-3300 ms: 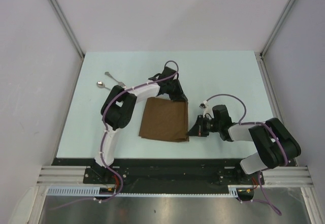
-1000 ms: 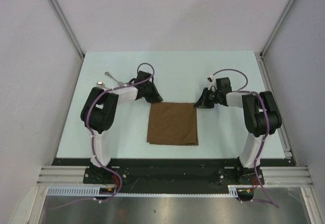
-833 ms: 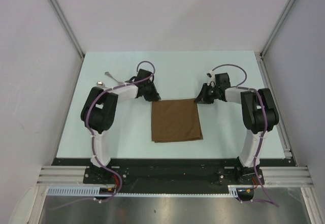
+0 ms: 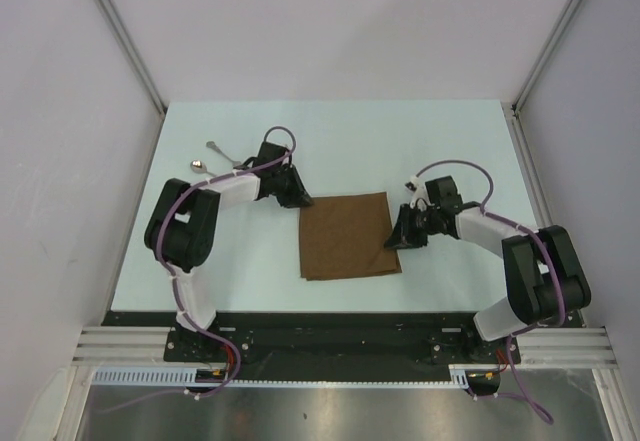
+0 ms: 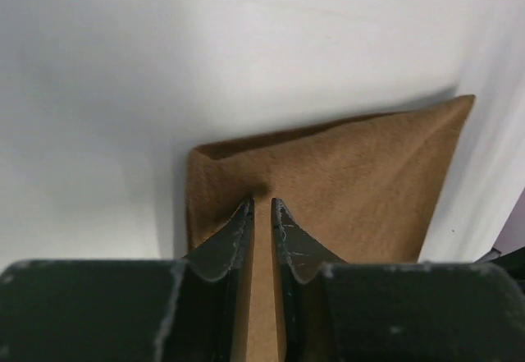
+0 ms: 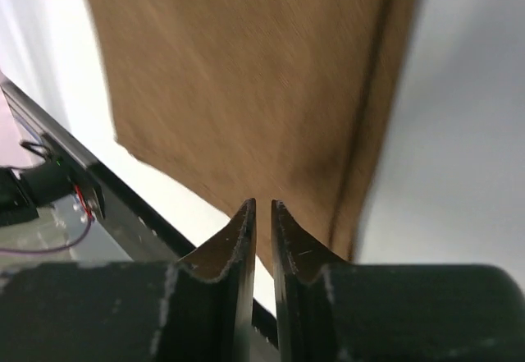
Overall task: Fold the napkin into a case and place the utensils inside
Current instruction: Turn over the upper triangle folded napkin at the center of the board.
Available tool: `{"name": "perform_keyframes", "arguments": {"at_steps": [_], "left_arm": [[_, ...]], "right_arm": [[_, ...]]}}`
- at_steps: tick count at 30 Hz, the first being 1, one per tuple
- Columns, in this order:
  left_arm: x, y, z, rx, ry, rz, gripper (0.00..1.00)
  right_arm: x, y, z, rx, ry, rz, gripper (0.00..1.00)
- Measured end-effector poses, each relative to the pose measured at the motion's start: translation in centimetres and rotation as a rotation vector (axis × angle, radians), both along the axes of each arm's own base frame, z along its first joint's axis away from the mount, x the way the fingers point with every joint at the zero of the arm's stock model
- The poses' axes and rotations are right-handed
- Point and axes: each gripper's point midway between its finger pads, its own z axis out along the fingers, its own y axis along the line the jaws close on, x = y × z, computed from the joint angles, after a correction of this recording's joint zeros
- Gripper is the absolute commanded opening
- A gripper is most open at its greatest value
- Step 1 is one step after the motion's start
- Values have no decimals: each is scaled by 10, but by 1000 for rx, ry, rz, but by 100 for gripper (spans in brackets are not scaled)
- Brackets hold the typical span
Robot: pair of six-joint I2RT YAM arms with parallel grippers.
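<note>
The brown napkin (image 4: 345,236) lies folded into a rough square on the middle of the table. My left gripper (image 4: 299,201) sits at its far left corner. In the left wrist view the left gripper (image 5: 262,203) has its jaws almost together, with nothing between them, over the napkin (image 5: 353,181). My right gripper (image 4: 392,240) is at the cloth's right edge. Its jaws (image 6: 262,203) are nearly together with nothing between them, over the napkin (image 6: 246,75). The utensils lie at the far left: the fork (image 4: 222,151) and the spoon (image 4: 198,165), partly behind my left arm.
The pale table (image 4: 440,141) is walled by white panels at the left, right and back. A black rail (image 4: 330,331) with the arm bases runs along the near edge; this rail (image 6: 57,165) also shows in the right wrist view.
My right gripper has left the napkin's far right corner and moved nearer along its right edge. The napkin has slid slightly right. The left gripper stays at the far left corner.
</note>
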Motion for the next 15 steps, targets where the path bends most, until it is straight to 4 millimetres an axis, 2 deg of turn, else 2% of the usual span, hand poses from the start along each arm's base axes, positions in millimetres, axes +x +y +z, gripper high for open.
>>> {"name": "perform_keyframes", "arguments": {"at_steps": [3,7,11,13,15], "left_arm": [[3,4,-15,13,34,11,13],[5,4,-19,18,41,6,23],[-4,-3,-8,67,7,-30,30],[-9,-7,6,72,-19,-51,33],[-12,-11,30,65,-72,-71,34]], "right_arm": [[-23,-11,-22,-12,79,-17,15],[-28,-26,-33,-44,114,-63,25],[-23,-31,-17,-59,45,-84,35],[-22,-32,-6,-57,10,-89,36],[-23,-30,4,-45,-21,-90,41]]}}
